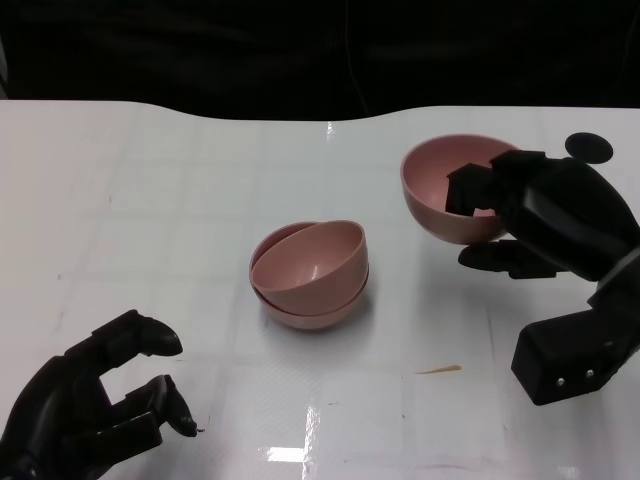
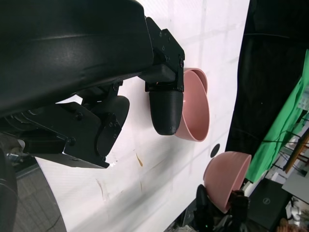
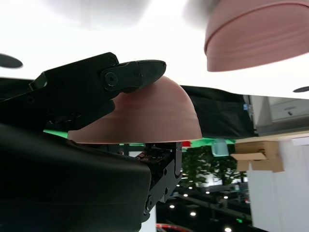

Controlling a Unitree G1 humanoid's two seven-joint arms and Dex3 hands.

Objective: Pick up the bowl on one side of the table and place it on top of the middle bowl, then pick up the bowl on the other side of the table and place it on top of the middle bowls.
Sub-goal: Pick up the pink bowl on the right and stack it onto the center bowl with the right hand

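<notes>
At the lower left of the head view the left hand (image 1: 95,405) is hovering low over the white table (image 1: 150,200), its fingers loosely curled and apart, with nothing between them. In the left wrist view its fingers (image 2: 166,108) are likewise touching nothing.

In the middle of the table the stacked bowls (image 1: 310,275) are sitting, two pink bowls nested. The lower one is standing level with its mouth facing up. The upper one is lying crooked in it, its mouth tipping up and toward the left, its rim higher on the right side than on the left.

To the right and further back, well apart from the stack, the third pink bowl (image 1: 450,195) is being held by the right hand (image 1: 545,225). Its mouth is facing up, nearly level. The fingers (image 1: 470,188) are hooking over the rim into the hollow, and others are pressing against the outer wall below. The right wrist view is showing a finger lying along the bowl's curved outside (image 3: 145,118), with the stack (image 3: 256,36) beyond it.
</notes>
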